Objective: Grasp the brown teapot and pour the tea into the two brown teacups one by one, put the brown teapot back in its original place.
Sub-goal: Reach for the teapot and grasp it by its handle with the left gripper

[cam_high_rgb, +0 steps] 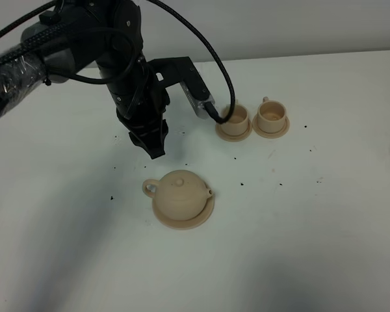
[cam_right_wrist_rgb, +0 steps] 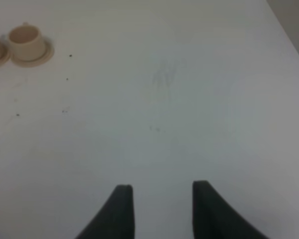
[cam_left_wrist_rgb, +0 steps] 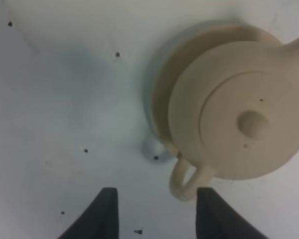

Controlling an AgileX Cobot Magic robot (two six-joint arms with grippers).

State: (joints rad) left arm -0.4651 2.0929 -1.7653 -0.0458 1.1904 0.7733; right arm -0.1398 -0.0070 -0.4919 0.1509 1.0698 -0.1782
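The brown teapot [cam_high_rgb: 181, 194] sits upright on its flat round saucer plate [cam_high_rgb: 196, 221] in the middle of the white table, loop handle [cam_high_rgb: 151, 187] pointing left. My left gripper [cam_high_rgb: 155, 148] hangs open and empty above and just behind the handle; in the left wrist view the teapot [cam_left_wrist_rgb: 239, 112] and its handle [cam_left_wrist_rgb: 185, 180] lie just ahead of the open gripper [cam_left_wrist_rgb: 157, 209]. The two brown teacups [cam_high_rgb: 236, 119] [cam_high_rgb: 272, 115] stand on their small saucers at the back right, also in the right wrist view [cam_right_wrist_rgb: 26, 42]. My right gripper [cam_right_wrist_rgb: 159, 209] is open over bare table.
Small dark specks [cam_high_rgb: 242, 183] are scattered on the white table [cam_high_rgb: 338, 214]. The left arm's black cable [cam_high_rgb: 222, 78] loops down next to the left cup. The table's far right edge [cam_right_wrist_rgb: 289, 35] shows in the right wrist view.
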